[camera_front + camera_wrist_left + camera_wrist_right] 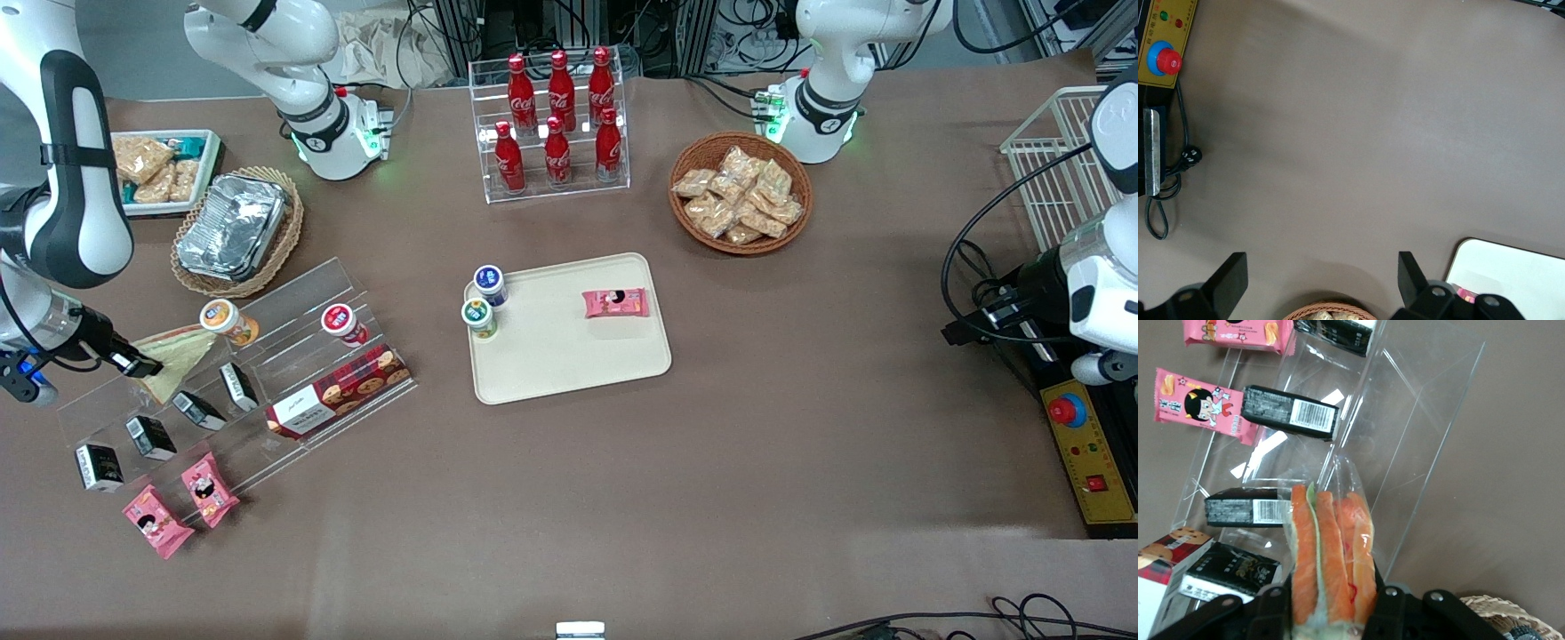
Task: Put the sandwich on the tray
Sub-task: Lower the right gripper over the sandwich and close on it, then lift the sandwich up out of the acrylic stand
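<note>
The wrapped wedge sandwich [173, 360] lies on the upper step of the clear acrylic rack [267, 391], toward the working arm's end of the table. In the right wrist view the sandwich [1331, 553] shows orange filling and a green strip between pale bread. My right gripper [142, 364] is closing on the sandwich, a finger [1271, 613] on each side. The beige tray [569, 356] lies at the table's middle, well apart from the gripper. It holds a pink snack packet [615, 303] and two small cups [484, 302].
The rack also holds black packets [147, 436], a red biscuit box [342, 391] and two cups [231, 322]. Pink packets [178, 502] lie nearer the camera. A basket of foil containers [233, 227], a cola bottle rack [556, 124] and a snack basket [740, 191] stand farther away.
</note>
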### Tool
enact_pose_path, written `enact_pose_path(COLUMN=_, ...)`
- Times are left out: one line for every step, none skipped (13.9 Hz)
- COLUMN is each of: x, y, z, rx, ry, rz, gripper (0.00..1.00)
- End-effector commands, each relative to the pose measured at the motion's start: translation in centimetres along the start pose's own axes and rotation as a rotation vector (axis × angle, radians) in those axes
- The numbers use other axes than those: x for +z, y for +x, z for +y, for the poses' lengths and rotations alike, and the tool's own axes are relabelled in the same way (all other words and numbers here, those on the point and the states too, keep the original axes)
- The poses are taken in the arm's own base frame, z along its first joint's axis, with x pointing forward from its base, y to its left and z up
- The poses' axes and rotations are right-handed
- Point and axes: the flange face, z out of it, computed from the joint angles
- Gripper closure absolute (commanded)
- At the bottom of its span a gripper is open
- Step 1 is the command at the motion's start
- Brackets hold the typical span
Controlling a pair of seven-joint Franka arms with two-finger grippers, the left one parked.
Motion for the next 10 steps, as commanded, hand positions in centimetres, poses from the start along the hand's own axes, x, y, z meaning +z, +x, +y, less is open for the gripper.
enact_pose_path(x=-1.9, y=0.9, z=-0.1, rx=-0.041, ry=0.017, rz=0.005, gripper=1.0)
enact_pose_path(x=-2.9, y=0.9, z=-0.3, rx=-0.049, ry=0.012, rz=-0.019, gripper=1.0)
enact_pose_path(x=-5.6, y=1.6, z=-0.7, rx=-0.056, ry=0.011, rz=-0.019, gripper=1.0)
enact_pose_path(x=-8.6, y=1.9, z=-1.2, rx=-0.066, ry=-0.004, rz=-0.052, gripper=1.0)
enact_pose_path(x=-11.5, y=2.2, z=-1.6, rx=-0.072, ry=-0.013, rz=-0.072, gripper=1.0)
enact_pose_path(x=-13.5, y=2.1, z=-1.9, rx=-0.075, ry=-0.018, rz=-0.095, gripper=1.0)
enact_pose_path(x=-15.1, y=1.7, z=-2.3, rx=-0.082, ry=-0.016, rz=-0.112, gripper=1.0)
enact_pose_path(x=-16.3, y=1.1, z=-3.4, rx=-0.101, ry=-0.013, rz=-0.121, gripper=1.0)
enact_pose_path(x=-17.4, y=0.2, z=-4.8, rx=-0.12, ry=-0.011, rz=-0.117, gripper=1.0)
enact_pose_path(x=-18.1, y=-0.9, z=-6.7, rx=-0.134, ry=-0.01, rz=-0.116, gripper=1.0)
